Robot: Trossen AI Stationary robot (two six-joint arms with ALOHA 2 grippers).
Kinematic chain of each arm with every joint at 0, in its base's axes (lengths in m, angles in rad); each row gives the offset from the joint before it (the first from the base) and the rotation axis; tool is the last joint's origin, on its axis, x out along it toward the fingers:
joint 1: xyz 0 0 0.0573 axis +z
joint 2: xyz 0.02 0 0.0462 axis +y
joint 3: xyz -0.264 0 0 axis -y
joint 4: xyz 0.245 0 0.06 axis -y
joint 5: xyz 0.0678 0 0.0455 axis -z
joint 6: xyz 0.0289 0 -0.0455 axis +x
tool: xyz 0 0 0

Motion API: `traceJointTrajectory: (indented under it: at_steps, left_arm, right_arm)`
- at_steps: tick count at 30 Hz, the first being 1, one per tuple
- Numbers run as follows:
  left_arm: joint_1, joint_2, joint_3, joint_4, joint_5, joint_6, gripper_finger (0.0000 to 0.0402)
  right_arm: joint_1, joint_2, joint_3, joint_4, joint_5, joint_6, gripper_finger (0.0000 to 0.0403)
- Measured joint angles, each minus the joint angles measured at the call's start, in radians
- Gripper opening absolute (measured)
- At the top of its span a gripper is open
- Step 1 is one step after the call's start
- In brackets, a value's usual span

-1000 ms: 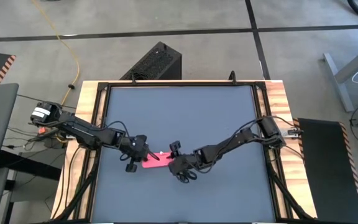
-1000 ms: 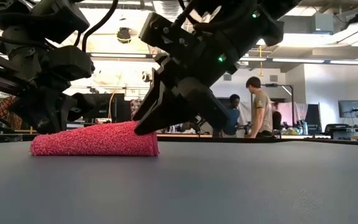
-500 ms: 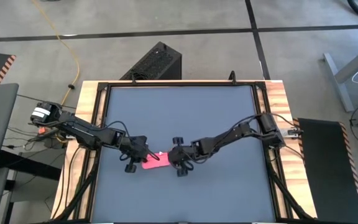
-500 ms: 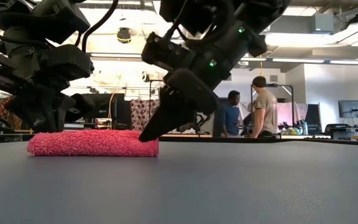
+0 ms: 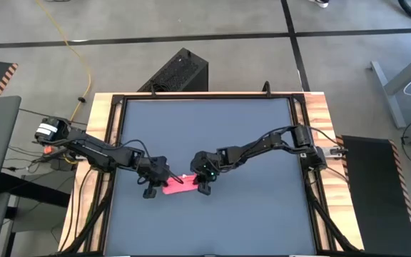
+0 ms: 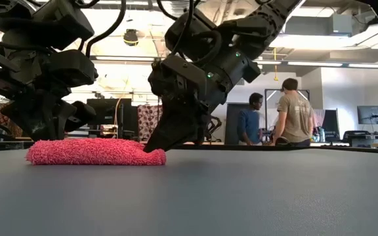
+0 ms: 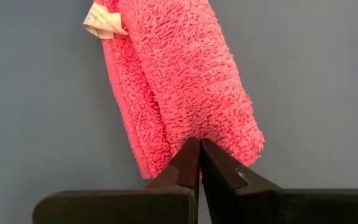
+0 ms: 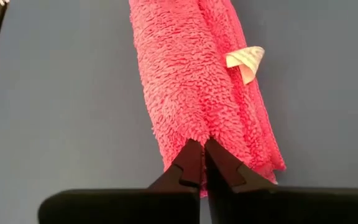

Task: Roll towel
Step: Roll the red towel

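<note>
Pink-red terry lies nearest in the low view: the towel [image 6: 94,152] rests on the dark grey tabletop [image 6: 241,196] as a low, narrow roll or folded strip, lengthwise between the two arms. From above, the same towel [image 5: 178,186] sits toward the front of the tabletop, left of centre.

Each end is pinched. The left gripper [image 7: 199,163] has its jaws closed tip to tip on the cloth's edge at one end, and the right gripper [image 8: 202,163] does the same at the other, its fingertips nipping the fringe. Holding both ends this way likely keeps the strip straight and taut, so the layers turn together instead of skewing. In the high view the left gripper [image 5: 151,179] and right gripper [image 5: 203,180] flank the cloth closely, with only the towel's length between them.

A small white care tag [image 8: 246,61] sticks out of one long side; it could catch in a fold, though it looks harmless. Nothing else lies on the tabletop near the cloth, so the only crowding comes from the two wrists working so near each other.

Farther back, beyond the tabletop's far edge, two people [image 6: 294,115] stand in the room among desks and a monitor, well clear of the arms. A black perforated box [image 5: 175,71] sits on the floor behind the frame.
</note>
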Motion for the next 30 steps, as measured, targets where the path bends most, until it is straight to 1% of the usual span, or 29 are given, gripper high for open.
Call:
traceJointTrajectory:
  at_steps: [4, 7, 10, 14, 17, 20, 22, 24, 26, 28, 30]
  left_arm:
    - [0.0, -0.002, 0.0, -0.037, -0.004, -0.034, 0.0]
    - [0.0, -0.029, 0.0, -0.071, -0.012, -0.035, 0.0004]
    - [-0.001, -0.082, 0.002, -0.127, -0.014, -0.038, 0.0016]
    - [-0.001, -0.178, 0.026, -0.178, -0.08, -0.037, 0.0038]
    - [-0.005, -0.244, 0.03, -0.175, -0.102, -0.046, 0.0056]
    - [-0.035, -0.291, 0.036, -0.072, -0.107, -0.053, 0.0074]
    - [-0.074, -0.291, 0.035, 0.006, -0.109, -0.033, 0.0084]
    - [-0.117, -0.268, 0.035, 0.084, -0.15, -0.005, 0.0093]
    - [-0.155, -0.23, 0.035, 0.136, -0.221, 0.022, 0.0101]
    - [-0.183, -0.182, 0.035, 0.145, -0.305, 0.032, 0.011]
    - [-0.193, -0.132, 0.035, 0.144, -0.364, 0.022, 0.012]
  right_arm:
    - [-0.008, 0.001, 0.0, -0.003, -0.028, 0.021, 0.003]
    - [-0.015, 0.0, 0.0, -0.004, -0.055, 0.026, 0.0031]
    - [-0.019, 0.001, -0.001, -0.004, -0.061, 0.026, 0.0029]
    - [-0.029, 0.002, -0.003, 0.004, -0.084, 0.041, 0.0029]
    - [-0.032, 0.002, -0.004, 0.01, -0.103, 0.045, 0.003]
    - [-0.044, 0.002, -0.004, 0.012, -0.117, 0.063, 0.0029]
    - [-0.047, 0.002, -0.005, 0.015, -0.135, 0.073, 0.0029]
    - [-0.059, 0.003, -0.005, 0.022, -0.156, 0.085, 0.003]
    - [-0.068, 0.003, -0.005, 0.025, -0.178, 0.094, 0.003]
    - [-0.078, 0.004, -0.006, 0.03, -0.203, 0.099, 0.003]
    - [-0.083, 0.004, -0.006, 0.032, -0.212, 0.113, 0.003]
